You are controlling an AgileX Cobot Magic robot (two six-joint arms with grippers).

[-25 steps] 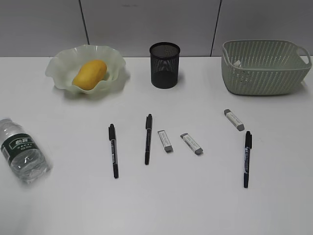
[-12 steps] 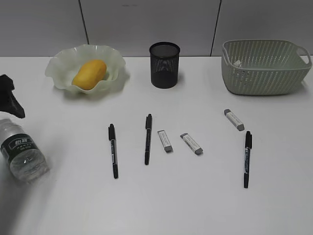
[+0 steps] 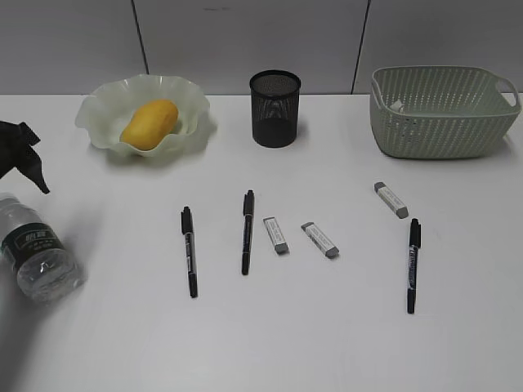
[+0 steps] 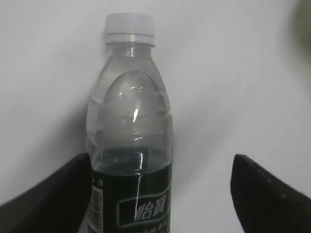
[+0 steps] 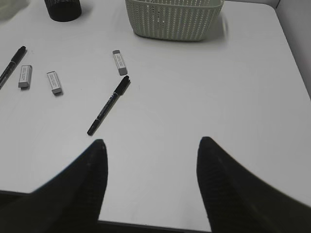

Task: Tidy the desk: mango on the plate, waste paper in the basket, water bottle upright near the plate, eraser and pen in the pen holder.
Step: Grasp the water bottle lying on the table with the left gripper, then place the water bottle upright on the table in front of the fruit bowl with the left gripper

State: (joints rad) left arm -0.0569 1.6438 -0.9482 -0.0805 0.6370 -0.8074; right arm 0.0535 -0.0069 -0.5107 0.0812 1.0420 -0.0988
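**Left pincer spread wide over the lying bottle**

Left pincer (image 4: 160, 194) has its two black fingers far apart, one on each side of the small clear plastic water bottle with a white cap and dark green label (image 4: 130, 145). The fingers do not touch the bottle; it lies on its side on the broad white surface (image 3: 327, 343), well to the front-left of the black wire-mesh cylindrical pen holder (image 3: 275, 108). Right pincer (image 5: 150, 165) also stands with its fingers apart and holds nothing.

The pen holder stands upright at the back of the surface. To its left sits the pale green translucent plate with a wavy rim (image 3: 102, 110), and the smooth yellow-orange mango (image 3: 149, 124) rests inside it. To the right of the pen holder stands the pale green rectangular plastic basket with perforated sides (image 3: 441, 122); a small white wad of waste paper (image 3: 396, 106) shows through its wall.

In front of the pen holder lie three black pens: one front-left (image 3: 189, 251), one nearly straight in front (image 3: 247, 231), one far front-right (image 3: 413, 265). Three small grey-white erasers lie among them: two just right of the middle pen (image 3: 276, 234) (image 3: 320, 240), one (image 3: 391, 200) nearer the basket.
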